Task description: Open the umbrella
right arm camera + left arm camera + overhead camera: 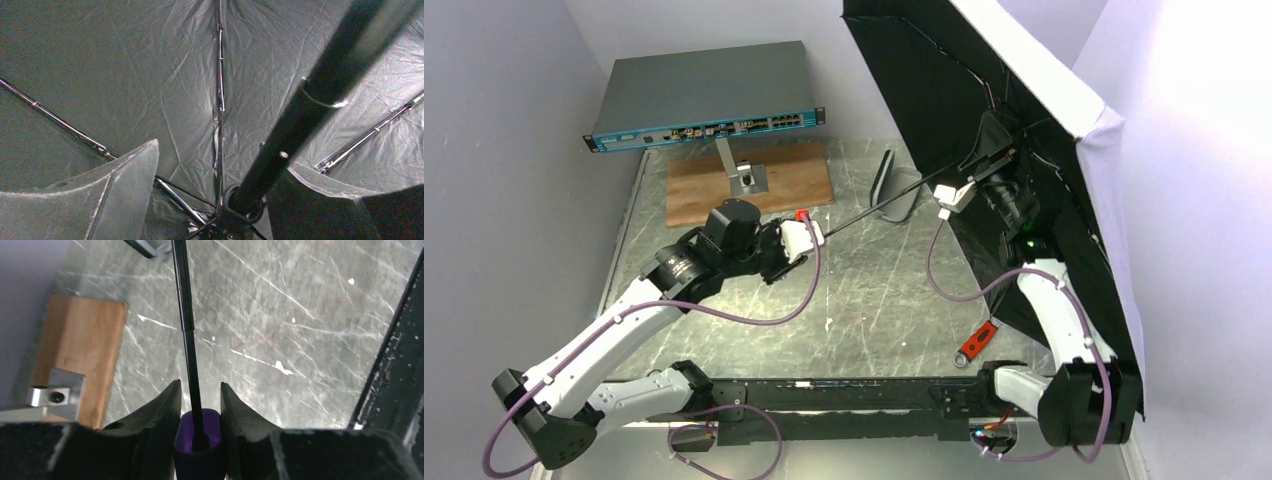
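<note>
The umbrella [944, 80] lies spread on its side above the table [864, 300], right of the grey pouch [894, 192], with its black lining facing the arms. Left of the pouch, the left end effector [809, 235] is clamped on the lavender handle [197, 440], probably to anchor the shaft [874, 208], which passes over the pouch. Beyond the pouch, inside the canopy, the right end effector [225, 155] has its fingers [125, 185] spread wide on either side of the shaft near the runner [245, 205], gripping nothing. The ribs [220, 75] look straight, so opening seems done. Whether the runner has latched cannot be told.
</note>
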Available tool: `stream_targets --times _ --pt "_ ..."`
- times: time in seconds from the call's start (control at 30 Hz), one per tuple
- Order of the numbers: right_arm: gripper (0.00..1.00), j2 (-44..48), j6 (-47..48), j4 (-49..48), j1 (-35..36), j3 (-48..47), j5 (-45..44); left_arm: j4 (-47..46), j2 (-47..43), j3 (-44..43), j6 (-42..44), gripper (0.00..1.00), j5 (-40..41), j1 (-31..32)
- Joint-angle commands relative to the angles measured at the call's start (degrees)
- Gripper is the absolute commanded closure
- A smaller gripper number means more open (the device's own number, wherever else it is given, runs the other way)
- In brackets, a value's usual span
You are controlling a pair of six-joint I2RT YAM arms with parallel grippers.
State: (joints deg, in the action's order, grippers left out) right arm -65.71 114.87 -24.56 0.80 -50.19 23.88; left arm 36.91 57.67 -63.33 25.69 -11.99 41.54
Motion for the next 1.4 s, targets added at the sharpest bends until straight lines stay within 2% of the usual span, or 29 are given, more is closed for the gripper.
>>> stream_targets --times 0.0,0.23,0.33,0.47,0.67,0.83,0.93,1.13,1.23,1.37 --pt "0.24 6.0 1.8 3.4 2.1 3.0 -2.5 6.1 0.8 -0.8 -3.6 1.0 0.4 -0.5" --pt "0.19 11.8 2.8 18.0 4.2 5.6 7.5 3.9 3.5 -3.2 -7.9 1.0 -0.2 -0.5" --pt "0.18 13.0 3.0 20.3 5.9 7.0 8.9 3.2 4.7 -4.6 -8.2 1.0 -1.0 -0.5" --pt "0.14 14.9 -4.5 22.1 7.6 6.8 10.2 1.4 5.6 -5.1 -9.0 1.0 -1.0 -0.5" --pt "0.14 21.3 -33.5 33.6 10.1 3.8 10.3 -0.9 7.3 -5.4 -10.9 1.0 -2.3 -0.7" --pt "0.19 25.3 -73.1 37.9 11.4 -0.3 11.4 -2.1 8.8 -6.2 -12.2 1.0 -3.0 -1.6" --pt "0.22 25.4 -93.1 37.4 11.5 -1.5 9.3 -2.5 8.9 -6.0 -13.1 1.0 -3.7 -1.8" --pt "0.21 21.4 -117.6 31.1 11.5 -3.9 2.8 -4.0 7.9 -4.2 -13.3 1.0 -6.3 -1.8" --pt "0.18 18.7 -128.4 26.7 11.5 -4.7 -4.5 -4.8 7.5 -3.6 -13.3 1.0 -7.1 -1.9" --pt "0.15 12.7 -139.6 28.7 11.9 -9.4 -12.2 -5.3 7.5 -3.1 -13.5 1.0 -7.5 -1.8"
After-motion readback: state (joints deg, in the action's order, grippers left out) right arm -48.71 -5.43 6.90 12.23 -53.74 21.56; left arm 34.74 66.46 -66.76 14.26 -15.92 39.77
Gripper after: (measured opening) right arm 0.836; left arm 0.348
